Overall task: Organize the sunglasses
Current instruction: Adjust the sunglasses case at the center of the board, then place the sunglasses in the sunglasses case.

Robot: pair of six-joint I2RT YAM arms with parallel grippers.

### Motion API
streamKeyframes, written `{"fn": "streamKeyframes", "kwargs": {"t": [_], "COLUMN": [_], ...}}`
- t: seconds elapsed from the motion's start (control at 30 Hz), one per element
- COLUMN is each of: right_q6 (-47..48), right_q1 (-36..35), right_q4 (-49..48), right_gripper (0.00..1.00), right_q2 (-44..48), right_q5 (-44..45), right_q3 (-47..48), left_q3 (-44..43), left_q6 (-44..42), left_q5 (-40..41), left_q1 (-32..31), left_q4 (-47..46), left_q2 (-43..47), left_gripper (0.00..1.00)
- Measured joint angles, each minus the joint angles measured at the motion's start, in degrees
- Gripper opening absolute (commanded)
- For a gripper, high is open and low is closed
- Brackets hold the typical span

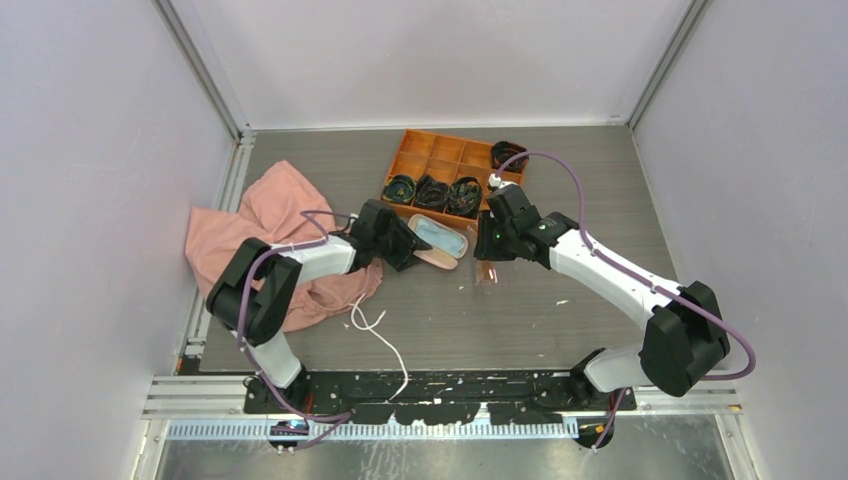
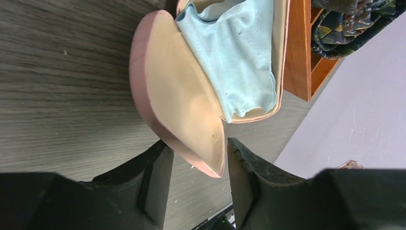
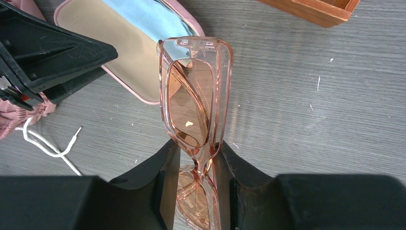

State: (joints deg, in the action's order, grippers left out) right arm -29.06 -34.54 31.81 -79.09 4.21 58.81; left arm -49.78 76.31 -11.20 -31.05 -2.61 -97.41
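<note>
The sunglasses point(image 3: 194, 100), with a clear pinkish frame and orange lenses, are folded and held upright at their bridge by my right gripper point(image 3: 196, 148), which is shut on them. They hang just above the table point(image 1: 487, 272), right of the open pink case point(image 1: 438, 242). A light blue cloth point(image 2: 239, 52) lies in the case's far half. The tip of the case's tan-lined lid point(image 2: 177, 96) sits between the fingers of my left gripper point(image 2: 198, 153), close to the right finger with a gap on the left. That gripper is open.
An orange compartment tray point(image 1: 440, 155) with dark bundles stands behind the case. A pink cloth bag point(image 1: 270, 215) lies at the left under the left arm. Its white cord point(image 1: 385, 340) trails toward the near edge.
</note>
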Motion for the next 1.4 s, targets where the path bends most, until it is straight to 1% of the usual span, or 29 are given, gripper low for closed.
{"fn": "streamKeyframes", "kwargs": {"t": [0.13,0.2,0.37,0.5,0.67,0.83,1.0,1.13,1.4], "right_q6": [0.0,0.0,0.0,0.0,0.0,-0.2,-0.9,-1.4,-3.8], "right_q1": [0.0,0.0,0.0,0.0,0.0,-0.5,-2.7,-5.6,-10.4], "right_q4": [0.0,0.0,-0.1,0.0,0.0,-0.6,-1.6,-1.6,-1.8], "right_gripper": [0.25,0.25,0.25,0.25,0.24,0.24,0.25,0.25,0.25], "right_q2": [0.0,0.0,0.0,0.0,0.0,0.9,1.1,-1.2,-8.1], "right_q5": [0.0,0.0,-0.1,-0.1,-0.7,-2.6,-4.6,-5.0,-3.2], "right_q3": [-0.1,-0.2,-0.6,-1.0,-1.1,-1.4,-1.6,-0.3,3.9], "left_q3": [-0.4,-1.1,-1.4,-2.0,-5.0,-9.0,-13.4,-17.6,-18.6], "left_q6": [-0.3,-0.6,-0.9,-2.5,-7.3,-15.5,-22.7,-27.7,-32.0], "left_q5": [0.0,-0.3,-0.7,-1.4,-3.4,-6.3,-10.6,-12.7,-13.3], "left_q1": [0.0,0.0,0.0,0.0,0.0,0.0,0.0,0.0,-0.1], "left_q4": [0.3,0.6,0.6,1.2,6.4,16.6,24.2,30.3,36.7], "left_q2": [-1.1,-2.5,-4.1,-4.1,-3.8,-2.0,-0.8,-0.8,-0.8], "left_gripper": [0.33,0.29,0.25,0.24,0.24,0.24,0.25,0.27,0.28]}}
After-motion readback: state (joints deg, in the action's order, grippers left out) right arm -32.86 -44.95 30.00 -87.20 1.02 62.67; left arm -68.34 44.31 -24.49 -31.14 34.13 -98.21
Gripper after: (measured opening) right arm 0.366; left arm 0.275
